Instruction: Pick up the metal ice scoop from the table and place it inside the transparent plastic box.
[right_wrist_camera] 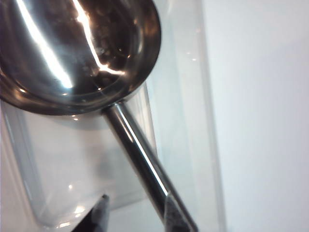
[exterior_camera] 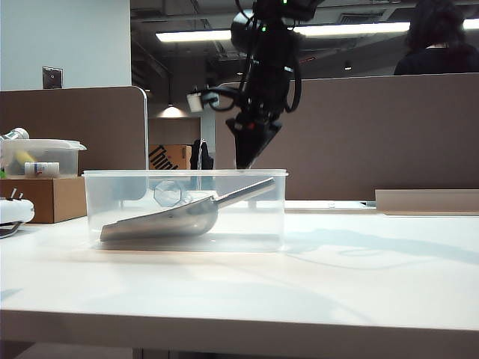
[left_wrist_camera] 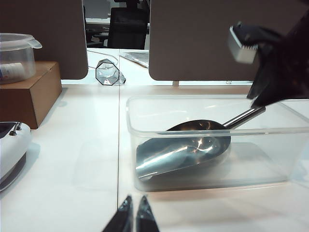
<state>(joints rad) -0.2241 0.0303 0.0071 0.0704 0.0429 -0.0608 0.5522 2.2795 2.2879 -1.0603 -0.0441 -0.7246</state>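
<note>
I am lifting the right gripper (exterior_camera: 251,161), jaws seemingly parted and empty, straight clear of the metal ice scoop (exterior_camera: 179,217) lying inside the transparent plastic box (exterior_camera: 112,202); handle pointing two o'clock. Left gripper (left_wrist_camera: 134,215), pinched narrow, is idling over the counter (exterior_camera: 359,284).

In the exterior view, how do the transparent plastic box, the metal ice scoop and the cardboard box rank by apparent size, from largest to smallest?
1. transparent plastic box
2. metal ice scoop
3. cardboard box, though it stands farther back and is cut by the frame edge, so its rank is unsure.
</note>
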